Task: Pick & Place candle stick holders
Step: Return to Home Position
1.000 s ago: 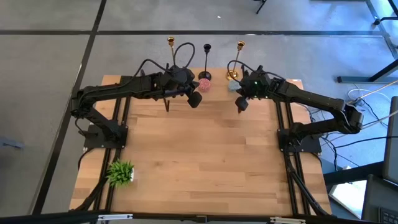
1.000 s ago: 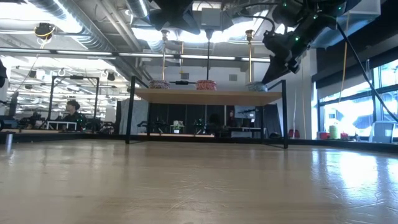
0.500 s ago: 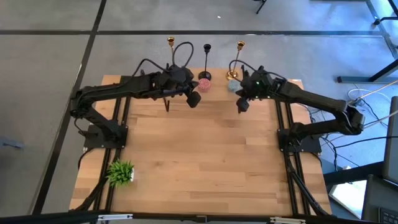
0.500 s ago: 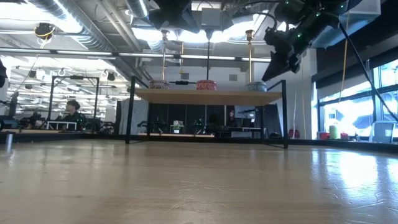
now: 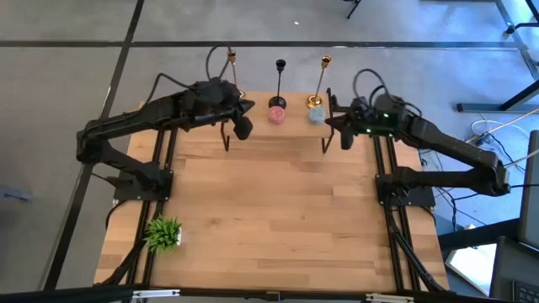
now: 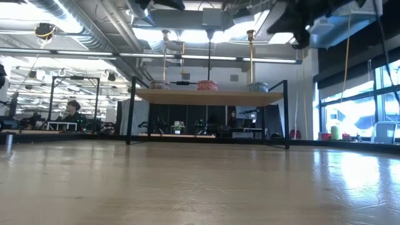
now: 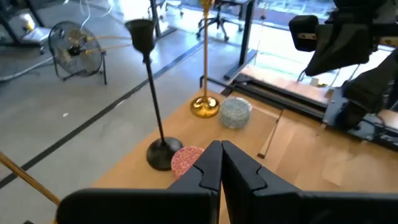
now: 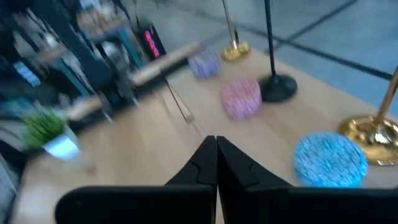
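Three candle stick holders stand upright on their round bases along the table's far edge: a gold one, a black one and a second gold one. In the low view they rise from a raised wooden shelf. My left gripper hangs shut just near-left of the black holder; its fingers hold nothing. My right gripper hangs shut to the right of the right gold holder, whose base shows past its empty fingertips.
Small round pads lie by the bases: a pink one, a blue one and a lilac one. A small green plant sits at the near left. The shelf's thin legs stand on the tabletop. Bare wood lies in the middle.
Both grippers have risen and drawn back from the candle stick holders, staying shut. The left one went toward the table's left edge, the right one toward the right edge, rolling as it went. The holders have kept still.
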Tool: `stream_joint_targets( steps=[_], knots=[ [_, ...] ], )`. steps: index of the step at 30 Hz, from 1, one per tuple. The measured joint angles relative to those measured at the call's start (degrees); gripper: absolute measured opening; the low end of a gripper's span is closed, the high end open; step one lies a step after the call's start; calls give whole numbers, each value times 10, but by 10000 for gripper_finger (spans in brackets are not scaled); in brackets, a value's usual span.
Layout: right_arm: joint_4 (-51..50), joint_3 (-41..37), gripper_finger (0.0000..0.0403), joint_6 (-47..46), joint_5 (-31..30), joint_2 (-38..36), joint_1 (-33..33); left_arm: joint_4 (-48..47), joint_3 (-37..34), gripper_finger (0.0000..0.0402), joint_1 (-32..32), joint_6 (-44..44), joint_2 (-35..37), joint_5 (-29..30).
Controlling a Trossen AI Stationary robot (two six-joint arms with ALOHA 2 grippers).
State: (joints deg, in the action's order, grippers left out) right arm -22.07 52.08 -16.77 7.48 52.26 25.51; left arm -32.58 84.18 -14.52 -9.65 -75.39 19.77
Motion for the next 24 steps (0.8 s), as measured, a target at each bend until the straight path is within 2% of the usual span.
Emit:
stream_joint_targets(
  steps=[4, 8, 14, 18, 21, 24],
  knots=[
    [1, 0, 0, -48, -58, -44, -53, -11, 0, 2, 19, 9, 21, -1],
    [-5, 0, 0, -91, -123, -71, -135, -28, 0, 2, 43, 19, 29, -3],
    [1, 0, 0, -129, -228, -72, -296, -26, -15, 2, 90, 30, 29, -4],
    [-5, 0, 0, -153, -331, -68, -394, -15, -38, 2, 115, 24, 29, -4],
    [-27, 0, 0, -172, -411, -71, -451, 4, -54, 2, 124, 8, 29, -4],
    [-67, 0, 0, -188, -431, -86, -480, 33, -68, 2, 129, -10, 29, -4]
  ],
)
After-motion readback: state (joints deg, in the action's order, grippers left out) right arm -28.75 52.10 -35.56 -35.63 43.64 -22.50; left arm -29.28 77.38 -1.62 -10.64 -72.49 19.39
